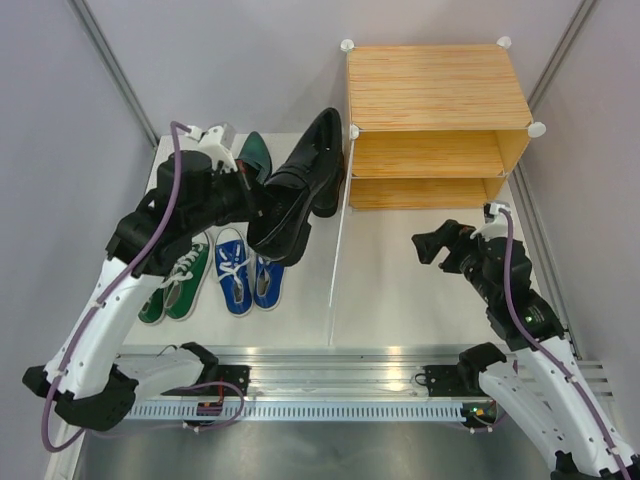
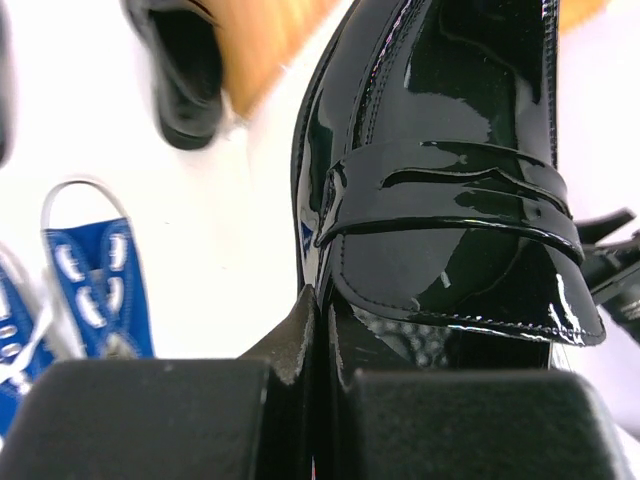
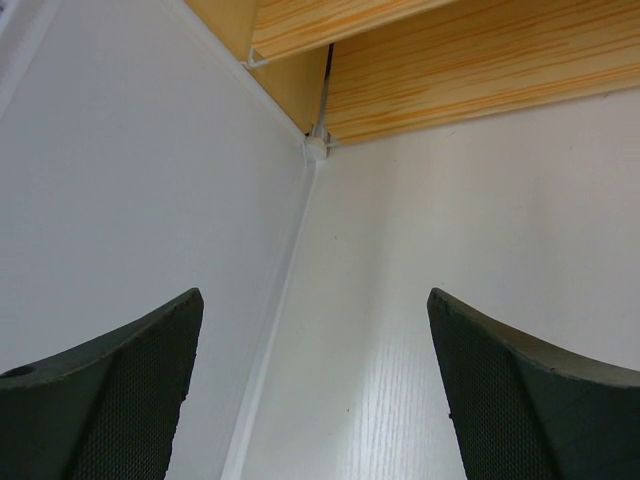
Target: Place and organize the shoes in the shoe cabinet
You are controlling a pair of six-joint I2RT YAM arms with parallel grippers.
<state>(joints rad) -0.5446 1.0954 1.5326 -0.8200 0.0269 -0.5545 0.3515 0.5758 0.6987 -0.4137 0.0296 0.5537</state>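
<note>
**Left arm held a black dress shoe beside the open cabinet**

At far left the green white-toed sneakers (image 1: 178,285) lay on the table (image 1: 400,290), with the blue sneakers (image 1: 248,275) just beside them. Behind these, the left gripper (image 1: 262,205) was clamped on the heel end of one black dress shoe (image 1: 300,190), raised, toe toward the shoe cabinet (image 1: 435,90). A dark green pointed shoe (image 1: 255,155) showed behind it, and the other black shoe (image 2: 185,70) lay near the cabinet's corner. The translucent door panel (image 1: 338,260) stood swung out. Farther right, the right gripper (image 1: 438,240) hung before the lower shelf, jaws wide and holding nothing.
</note>
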